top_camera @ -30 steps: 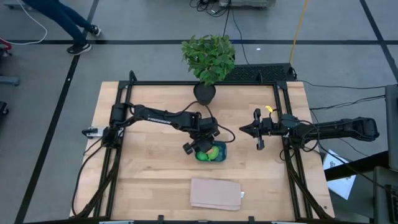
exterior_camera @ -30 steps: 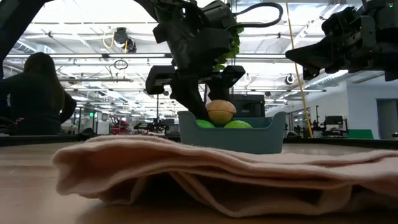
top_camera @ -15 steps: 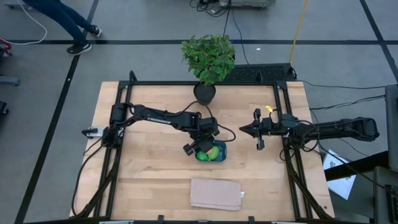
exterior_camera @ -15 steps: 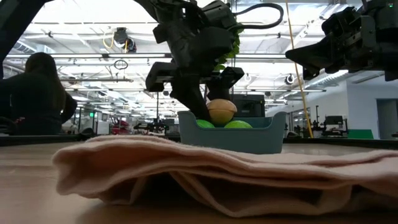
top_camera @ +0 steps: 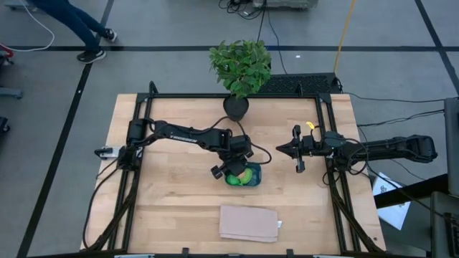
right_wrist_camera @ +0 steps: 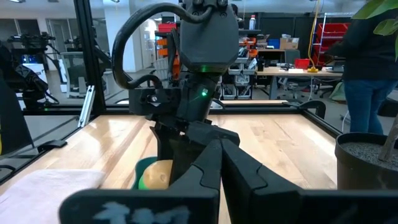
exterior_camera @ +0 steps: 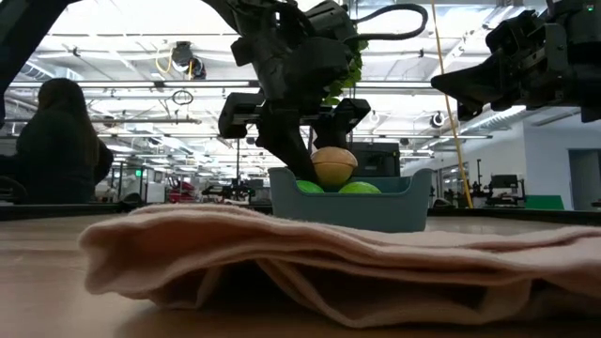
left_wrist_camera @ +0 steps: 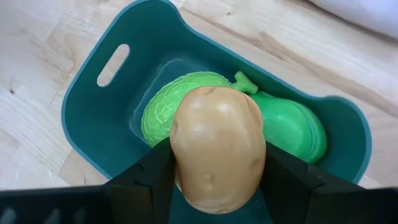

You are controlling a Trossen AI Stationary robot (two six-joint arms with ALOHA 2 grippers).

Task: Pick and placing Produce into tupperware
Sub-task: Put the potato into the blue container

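I am holding the left claw [left_wrist_camera: 217, 186] directly above the teal tupperware [left_wrist_camera: 93, 112], its two fingers [left_wrist_camera: 140, 186] clamping an orange-tan potato-like piece of produce [left_wrist_camera: 217, 149] by its sides. Beneath it, two bright green pieces are lying inside the tupperware: a netted, melon-like one [left_wrist_camera: 163, 106] and a smoother one [left_wrist_camera: 292, 124] touching it.

In the low view I am seeing a folded tan cloth [exterior_camera: 310, 268] nearest the camera, the tupperware [exterior_camera: 376, 207] behind it, and the potato-like piece [exterior_camera: 333, 165] hanging just over the green pieces [exterior_camera: 360, 188], above the rim.

From above, the left claw [top_camera: 231, 170] is sitting over the tupperware [top_camera: 257, 175] near the middle of the wooden tabletop [top_camera: 172, 208], with the cloth [top_camera: 249, 223] toward the near edge and a potted plant [top_camera: 241, 70] at the far edge.

I am keeping the right claw [top_camera: 283, 150] raised and apart to the right of the tupperware, its fingers [right_wrist_camera: 205, 171] meeting at their tips, holding nothing. A person [exterior_camera: 52, 141] is standing in the room beyond.
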